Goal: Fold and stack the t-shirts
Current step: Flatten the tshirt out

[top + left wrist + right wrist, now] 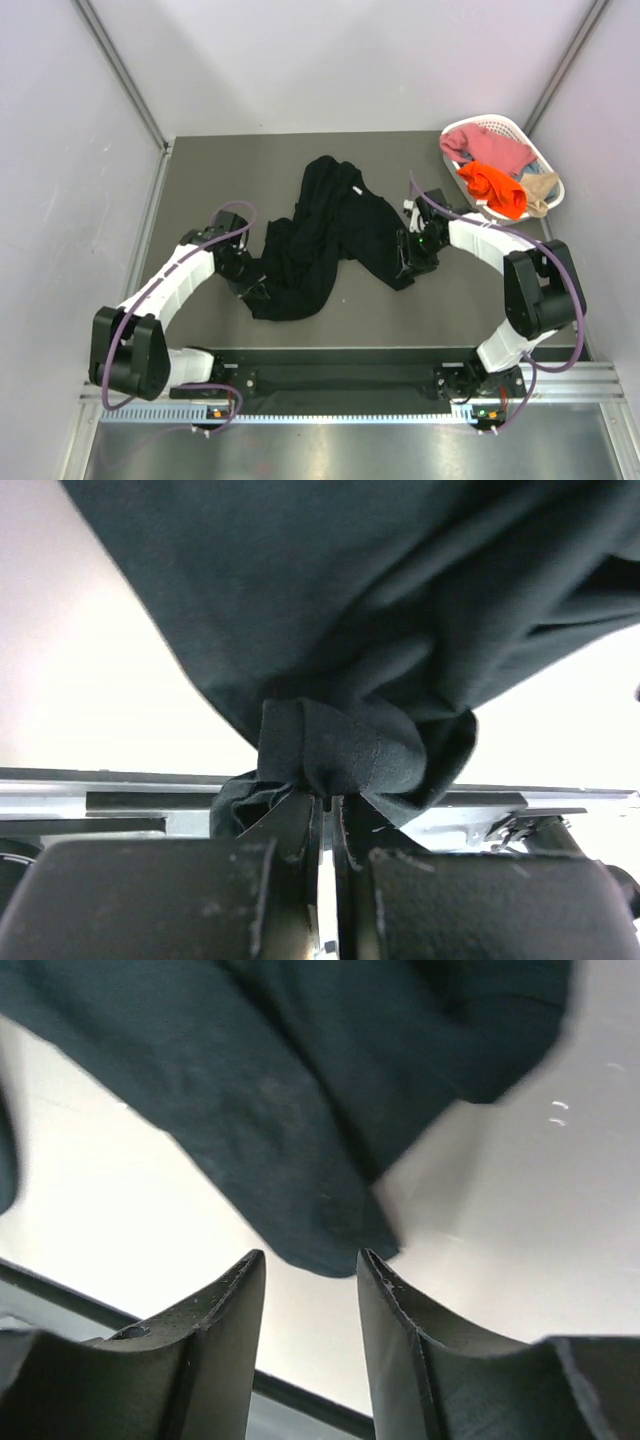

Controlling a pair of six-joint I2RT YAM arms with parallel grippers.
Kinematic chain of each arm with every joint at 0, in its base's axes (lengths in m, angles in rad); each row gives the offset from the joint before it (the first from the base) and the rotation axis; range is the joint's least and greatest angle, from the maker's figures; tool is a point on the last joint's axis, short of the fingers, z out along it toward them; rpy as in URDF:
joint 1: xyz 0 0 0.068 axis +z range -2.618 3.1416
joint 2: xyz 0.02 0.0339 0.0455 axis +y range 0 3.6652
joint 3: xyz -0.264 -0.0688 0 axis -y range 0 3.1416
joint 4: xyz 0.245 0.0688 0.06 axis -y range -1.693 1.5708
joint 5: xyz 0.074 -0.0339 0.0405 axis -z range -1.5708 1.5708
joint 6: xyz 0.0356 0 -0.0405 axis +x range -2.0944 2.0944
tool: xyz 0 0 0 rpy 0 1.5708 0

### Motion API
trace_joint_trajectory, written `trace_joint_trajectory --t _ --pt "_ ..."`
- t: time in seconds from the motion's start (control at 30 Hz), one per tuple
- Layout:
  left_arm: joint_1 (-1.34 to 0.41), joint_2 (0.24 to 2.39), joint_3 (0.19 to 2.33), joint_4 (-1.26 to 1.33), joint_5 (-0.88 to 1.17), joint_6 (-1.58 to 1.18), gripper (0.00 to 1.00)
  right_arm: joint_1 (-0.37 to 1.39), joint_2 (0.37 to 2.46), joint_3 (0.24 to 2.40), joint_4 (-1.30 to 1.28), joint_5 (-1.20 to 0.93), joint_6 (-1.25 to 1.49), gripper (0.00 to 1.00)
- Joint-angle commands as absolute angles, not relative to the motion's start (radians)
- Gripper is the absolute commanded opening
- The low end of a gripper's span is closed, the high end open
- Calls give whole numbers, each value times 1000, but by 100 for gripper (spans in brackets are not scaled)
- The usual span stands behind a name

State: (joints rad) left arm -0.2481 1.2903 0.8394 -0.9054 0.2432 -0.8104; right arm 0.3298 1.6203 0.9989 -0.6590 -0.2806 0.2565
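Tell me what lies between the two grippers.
The crumpled black t-shirt fills the stretch from the left gripper, shut on its bunched edge, to the right gripper. This shows in the top view.

Black t-shirt (380,600): was cut off by the top and right edges in the left wrist view, and was blurred in the right wrist view. Left gripper (328,815): fingertips were lost against dark cloth from above. Beige t-shirt (541,190): was largely covered by the orange t-shirt (492,190) in the basket (497,122).
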Motion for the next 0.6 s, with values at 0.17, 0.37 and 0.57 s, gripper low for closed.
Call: trace_joint_trajectory --t 0.17,0.37,0.57 --pt "-275 1253 942 -977 196 -785 0 236 1566 960 -657 -291 210 52" --pt "-276 1256 969 -982 190 -785 0 233 1574 937 -635 -313 230 52" --pt "-278 1261 1015 -1005 169 -784 0 198 1554 885 -600 -376 284 50"
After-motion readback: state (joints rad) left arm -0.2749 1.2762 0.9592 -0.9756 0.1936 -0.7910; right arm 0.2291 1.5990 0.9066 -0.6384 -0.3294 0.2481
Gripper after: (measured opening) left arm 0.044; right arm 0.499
